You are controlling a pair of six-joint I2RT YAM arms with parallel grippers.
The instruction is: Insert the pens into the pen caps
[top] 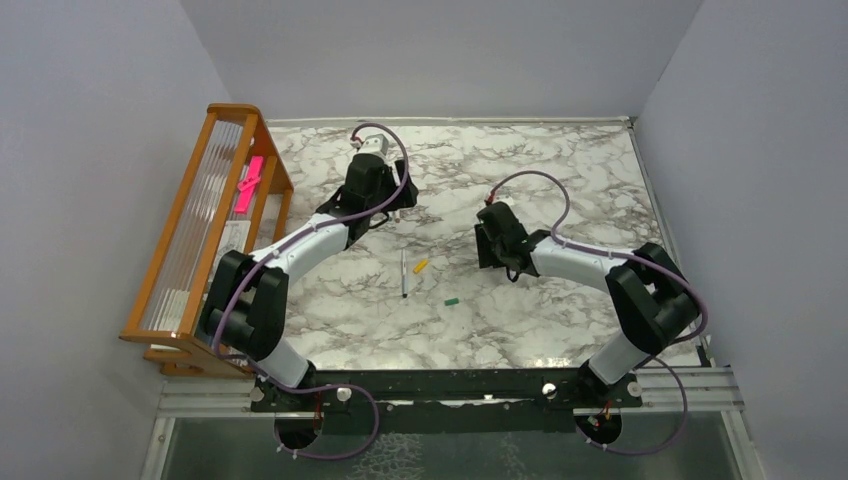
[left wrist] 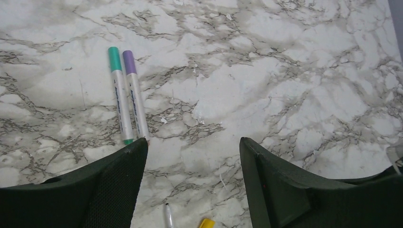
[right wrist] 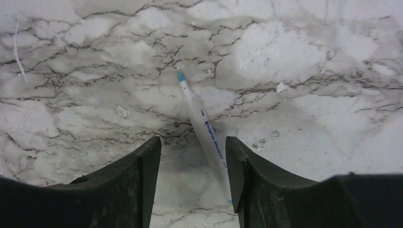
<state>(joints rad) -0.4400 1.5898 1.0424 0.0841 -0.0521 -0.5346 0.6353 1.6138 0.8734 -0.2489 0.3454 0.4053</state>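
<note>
Two pens lie side by side on the marble, one wearing a teal pen cap (left wrist: 114, 53), the other a pale purple one (left wrist: 129, 61). My left gripper (left wrist: 192, 142) hovers open just beside their lower ends, with nothing between its fingers. Below it lie an uncapped pen (top: 404, 273) with a dark tip (left wrist: 167, 213) and a yellow cap (top: 421, 265). A green cap (top: 452, 300) lies alone. My right gripper (right wrist: 192, 142) stands open over an uncapped teal-tipped pen (right wrist: 202, 121), which lies flat on the table close to the right finger (right wrist: 242, 166).
A wooden rack (top: 205, 230) stands along the left edge of the table and holds a bright pink strip (top: 249, 183). Grey walls close in the marble table (top: 560, 160) at the back and on both sides.
</note>
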